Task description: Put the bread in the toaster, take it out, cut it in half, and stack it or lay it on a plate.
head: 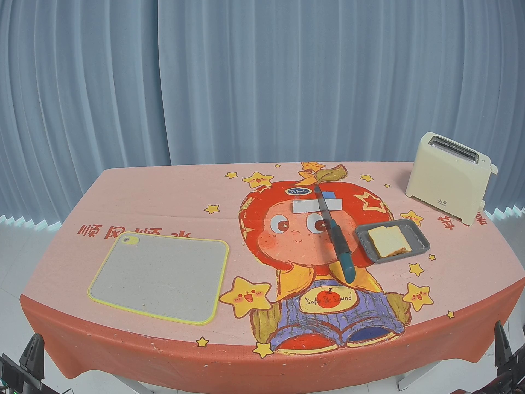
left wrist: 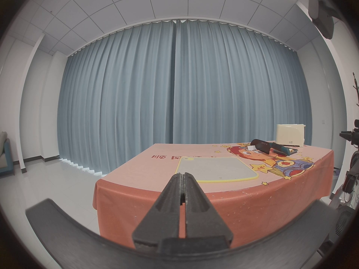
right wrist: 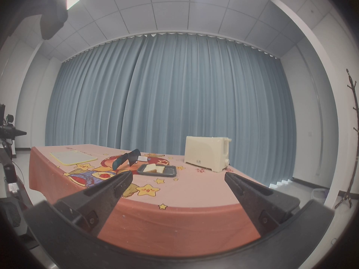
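Currently: bread slice (head: 388, 241) on grey tray (head: 419, 234) near toaster (head: 448, 176), handy for your spread-wide right gripper (right wrist: 177, 178); left gripper (left wrist: 182, 193) pinched together, empty.

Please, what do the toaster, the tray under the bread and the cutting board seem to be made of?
Toaster: probably plastic, cream, smooth with a soft sheen; the rim of the slot looks metallic.
Tray: dark grey and matte, with a thin raised rim; it could be coated metal or plastic.
Cutting board: likely plastic, with a flat, dull grey face and a yellow-green edge.
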Robot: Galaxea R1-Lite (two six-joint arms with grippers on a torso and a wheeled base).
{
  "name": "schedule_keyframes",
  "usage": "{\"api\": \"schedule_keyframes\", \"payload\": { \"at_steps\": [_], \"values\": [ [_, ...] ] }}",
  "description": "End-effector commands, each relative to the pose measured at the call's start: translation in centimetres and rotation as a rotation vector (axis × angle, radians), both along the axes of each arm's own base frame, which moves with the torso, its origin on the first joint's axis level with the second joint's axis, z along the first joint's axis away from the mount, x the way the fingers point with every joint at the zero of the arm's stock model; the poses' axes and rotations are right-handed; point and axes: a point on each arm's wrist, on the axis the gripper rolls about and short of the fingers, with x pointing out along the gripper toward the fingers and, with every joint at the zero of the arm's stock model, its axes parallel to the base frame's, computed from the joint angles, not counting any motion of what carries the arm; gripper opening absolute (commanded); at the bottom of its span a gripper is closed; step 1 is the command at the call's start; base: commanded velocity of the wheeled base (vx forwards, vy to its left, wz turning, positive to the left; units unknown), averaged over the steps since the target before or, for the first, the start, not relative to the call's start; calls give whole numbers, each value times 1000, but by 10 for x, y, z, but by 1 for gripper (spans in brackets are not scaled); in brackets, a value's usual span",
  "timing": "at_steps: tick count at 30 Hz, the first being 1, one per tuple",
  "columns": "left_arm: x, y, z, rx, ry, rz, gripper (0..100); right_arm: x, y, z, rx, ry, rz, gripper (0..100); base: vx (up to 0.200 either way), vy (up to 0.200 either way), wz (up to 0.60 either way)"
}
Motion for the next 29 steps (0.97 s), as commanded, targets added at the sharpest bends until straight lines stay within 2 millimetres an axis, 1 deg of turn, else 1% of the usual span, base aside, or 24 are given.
{"api": "schedule_keyframes", "payload": {
  "at_steps": [1,8,29],
  "values": [
    [0,0,-5,0,1,1,0,0,0,-9,24,36,-5,100,0,0,0],
    [0,0,-5,0,1,1,0,0,0,-11,67,55,-13,100,0,0,0],
    [0,0,-5,0,1,1,0,0,-1,-11,84,52,-19,100,0,0,0]
  ]
}}
